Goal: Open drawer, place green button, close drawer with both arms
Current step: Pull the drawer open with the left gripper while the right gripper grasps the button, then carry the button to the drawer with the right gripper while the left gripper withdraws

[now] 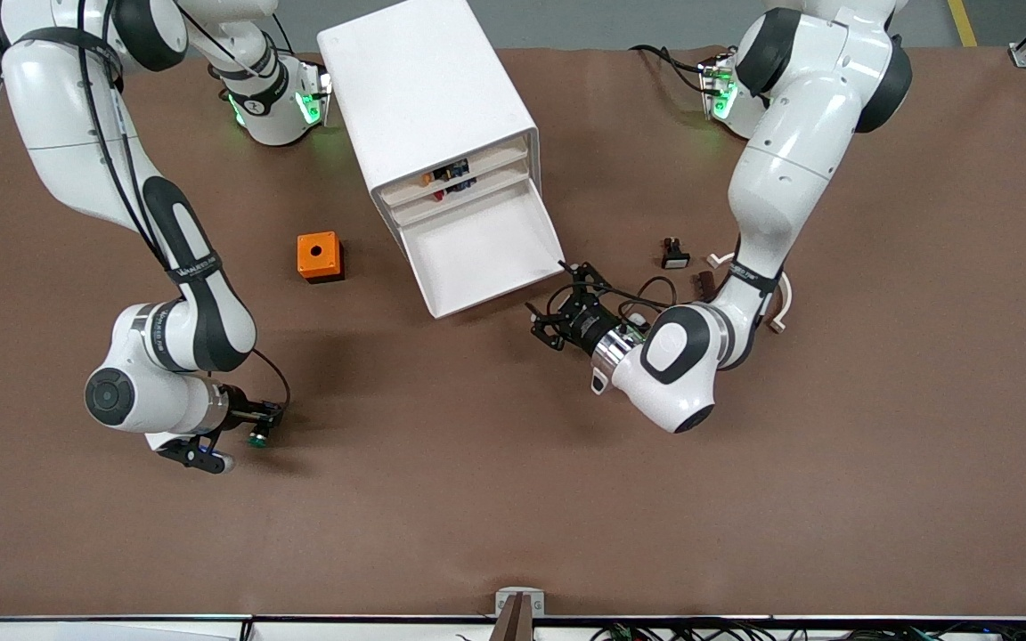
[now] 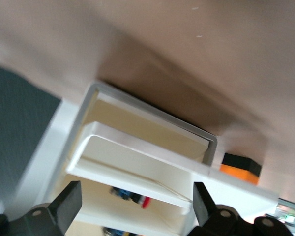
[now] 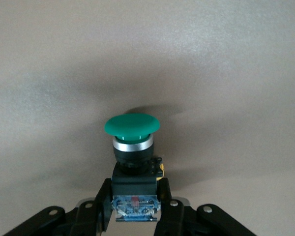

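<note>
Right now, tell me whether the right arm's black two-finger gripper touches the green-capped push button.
Touching. The right wrist view shows the right gripper with its fingers clamped against the button's dark body.

I see a wide table (image 1: 513, 499) covered with a brown matte sheet, evenly lit, with soft shadows on it. Past its edges I see grey floor (image 1: 620, 22) (one yellow line (image 1: 963, 22) at the corner) and cables (image 1: 700, 630) along the near edge.

table (image 1: 513, 499): matt brown, faintly grainy covering
cabinet (image 1: 424, 80): smooth white plastic, slight sheen
drawer (image 1: 482, 254): smooth white plastic, matt inside
button (image 3: 132, 127): glossy green plastic cap, shiny metal ring, black plastic body
arms (image 1: 780, 178): glossy white shells, black bands
box (image 1: 318, 255): smooth orange plastic
</note>
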